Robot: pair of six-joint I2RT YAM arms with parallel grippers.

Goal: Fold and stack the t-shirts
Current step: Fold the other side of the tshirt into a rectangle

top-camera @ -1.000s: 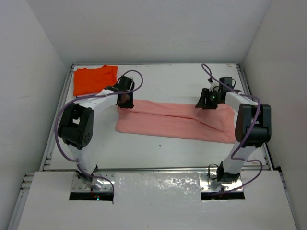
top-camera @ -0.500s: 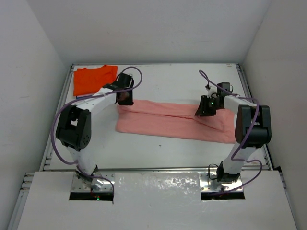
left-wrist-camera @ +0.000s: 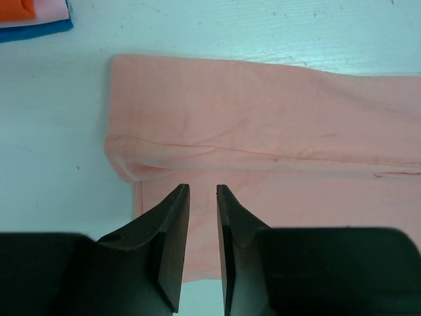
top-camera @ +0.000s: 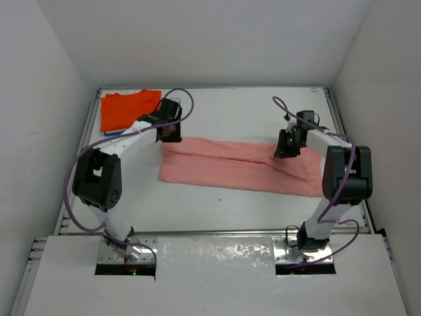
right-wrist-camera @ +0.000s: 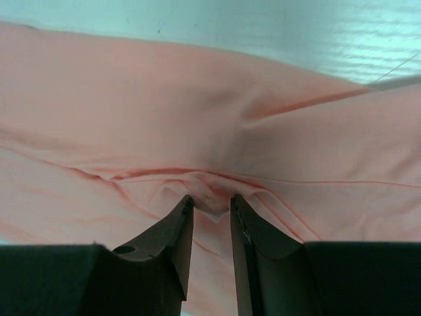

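mid-fold, i think: the pink t-shirt (top-camera: 230,171) lies in a long strip on the tabletop (top-camera: 237,112). the right gripper (right-wrist-camera: 210,201) pinches a bump of it. the left gripper (left-wrist-camera: 202,191) is almost closed at the other end; it holds no cloth. next, only the right should work the cloth.

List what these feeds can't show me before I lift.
- Right wrist: the right gripper puckers cloth between its jaws; how many layers are caught is hidden in the fold.
- Left wrist: the orange t-shirt and blue t-shirt edge are cut off by the frame corner.
- Top external: the right arm covers the salmon-pink t-shirt's right end.
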